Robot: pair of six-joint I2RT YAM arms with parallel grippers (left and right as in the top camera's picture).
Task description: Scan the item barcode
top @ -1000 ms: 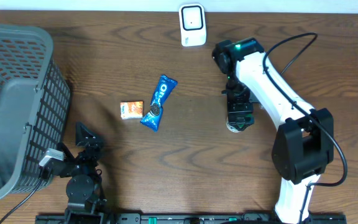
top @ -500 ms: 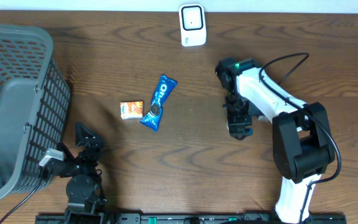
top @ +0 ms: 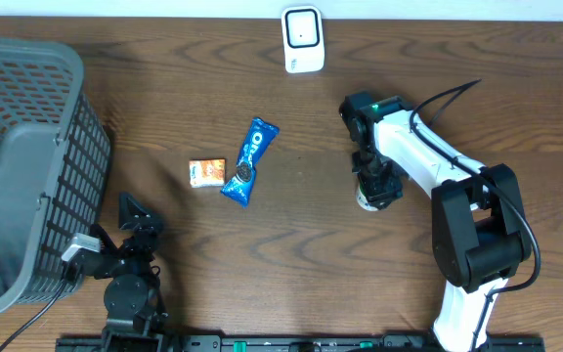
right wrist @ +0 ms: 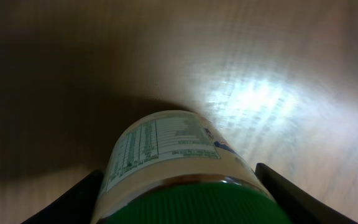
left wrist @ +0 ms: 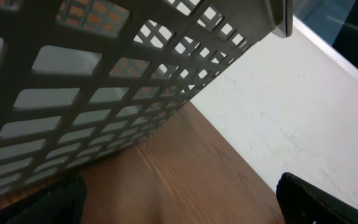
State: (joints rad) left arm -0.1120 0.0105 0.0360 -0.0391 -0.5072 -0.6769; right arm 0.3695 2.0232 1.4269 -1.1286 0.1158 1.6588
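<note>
Where the left arm sits folded at the near edge, the left gripper (left wrist: 179, 193) stands wide open and empty beside the grey plastic mesh basket (left wrist: 104, 93). Farther in on the dark wooden bench (top: 301, 254), the right gripper (top: 375, 188) points down over the green-capped, white-labelled bottle (right wrist: 166, 143). Its fingers (right wrist: 73, 199) flank the bottle and grip it. To the left lie a blue snack packet (top: 250, 161) and, just beside it, a small orange packet (top: 206, 172). Farthest stands the white barcode scanner (top: 302, 39).

Bare surface (top: 164, 88) runs between the mesh basket (top: 27, 147) at left and the scanner (top: 302, 39) at the far edge. A blue packet (top: 250, 161) and a small orange packet (top: 206, 172) lie midway. The basket wall apparently crowds the left pincer (left wrist: 185, 208).
</note>
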